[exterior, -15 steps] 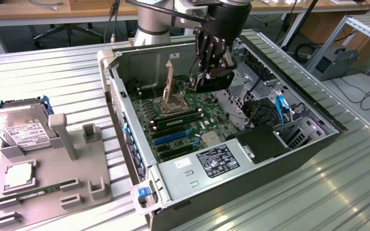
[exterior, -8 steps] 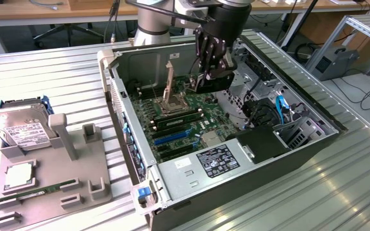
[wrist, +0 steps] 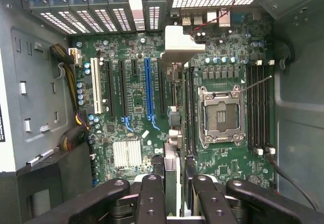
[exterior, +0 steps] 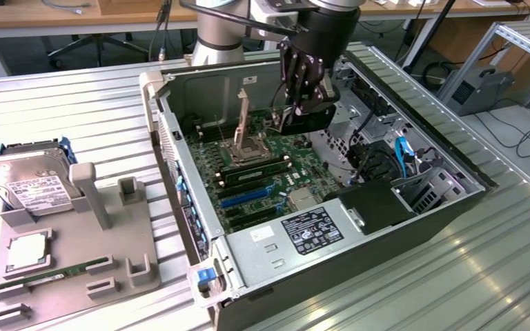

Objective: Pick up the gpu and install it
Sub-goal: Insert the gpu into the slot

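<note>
The black multi-fingered gripper is half closed on the gpu, a flat black card with a green board, held on its edge between the fingers. I judge this is so that its lower edge can meet a slot. Directly under the hand lies the green motherboard with its long blue slot – still free. Around them stands the open grey metal computer case, laid on its side so the board faces up.
</note>
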Robot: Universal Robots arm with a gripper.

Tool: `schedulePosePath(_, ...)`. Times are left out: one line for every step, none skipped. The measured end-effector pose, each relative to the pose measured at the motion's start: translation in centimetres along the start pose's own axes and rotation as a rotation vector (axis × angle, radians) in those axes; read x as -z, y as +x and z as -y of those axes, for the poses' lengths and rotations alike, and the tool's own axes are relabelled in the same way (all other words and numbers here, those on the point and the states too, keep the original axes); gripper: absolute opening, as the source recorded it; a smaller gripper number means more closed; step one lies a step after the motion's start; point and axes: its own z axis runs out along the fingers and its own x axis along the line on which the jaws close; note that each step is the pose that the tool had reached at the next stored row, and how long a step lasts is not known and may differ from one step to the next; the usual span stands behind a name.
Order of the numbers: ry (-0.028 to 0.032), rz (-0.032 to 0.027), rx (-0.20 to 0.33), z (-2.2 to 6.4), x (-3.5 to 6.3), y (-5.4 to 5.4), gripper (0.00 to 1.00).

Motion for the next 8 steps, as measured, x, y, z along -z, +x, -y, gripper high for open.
schedulePosePath(0.0, 0.0, 0.0, 0.0, -0.03, 0.02, 0.26)
schedulePosePath(0.0, 0.0, 0.0, 0.0, -0.05, 0.03, 0.26)
schedulePosePath(0.0, 0.0, 0.0, 0.0, -0.07, 0.04, 0.26)
schedulePosePath(0.0, 0.0, 0.0, 0.0, -0.08, 0.05, 0.26)
schedulePosePath(0.0, -0.0001, 0.0, 0.01, -0.1, 0.06, 0.26)
schedulePosePath(0.0, 0.0, 0.0, 0.0, -0.12, 0.07, 0.26)
schedulePosePath(0.0, 0.0, 0.0, 0.01, -0.14, 0.08, 0.26)
schedulePosePath(0.0, 0.0001, 0.0, 0.01, -0.15, 0.09, 0.26)
